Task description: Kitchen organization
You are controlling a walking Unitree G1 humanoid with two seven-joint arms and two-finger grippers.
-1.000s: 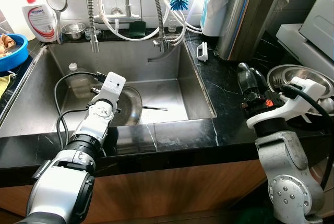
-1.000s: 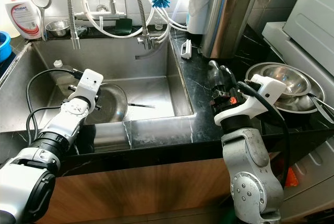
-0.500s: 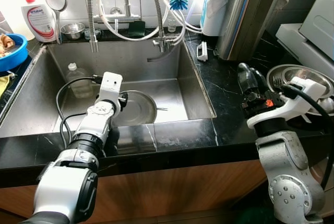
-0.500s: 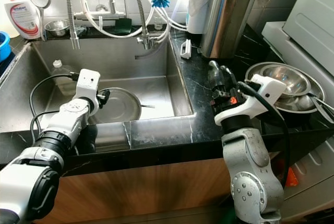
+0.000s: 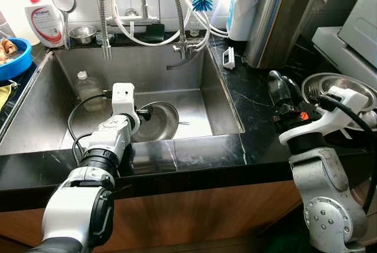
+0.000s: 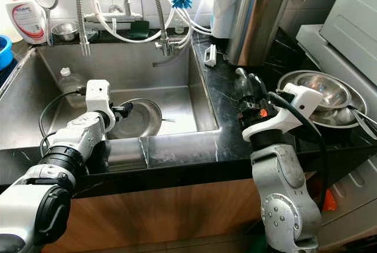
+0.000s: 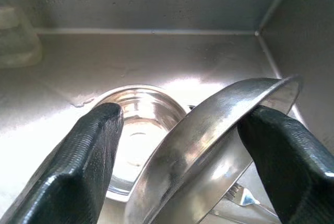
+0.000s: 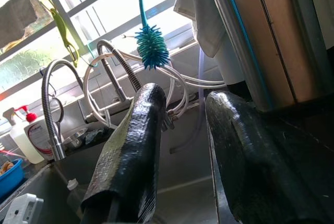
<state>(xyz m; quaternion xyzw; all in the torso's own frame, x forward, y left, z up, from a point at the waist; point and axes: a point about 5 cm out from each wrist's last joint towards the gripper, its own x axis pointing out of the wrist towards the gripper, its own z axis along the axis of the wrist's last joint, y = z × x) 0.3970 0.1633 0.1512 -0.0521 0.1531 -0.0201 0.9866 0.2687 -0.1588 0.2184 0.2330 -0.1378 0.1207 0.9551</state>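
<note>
A: From the head views, what was the left claw (image 5: 143, 113) doing in the sink (image 5: 35, 97)?

B: It reached low into the basin and had the steel pan (image 5: 160, 120) by its rim, tilted up on edge. A second before, that pan was already tilted partly up, further left under the wrist. A fork (image 5: 182, 123) lay on the sink floor just right of the pan, and a clear bottle (image 5: 87, 86) stood at the sink's left wall.

A: And the right claw (image 5: 281, 88)?

B: Raised over the worktop (image 5: 253, 105) right of the sink, holding nothing; it had not moved.

A: The left wrist view?

B: The fingers (image 7: 78, 156) were spread wide, with the pan's (image 7: 209, 145) rim against the far finger; a small bowl (image 7: 135, 125) sat beneath on the sink floor.

A: The right wrist view?

B: Its two fingers (image 8: 130, 177) were narrowly parted and empty, pointing towards the blue bottle brush (image 8: 151, 46) above the sink.
</note>
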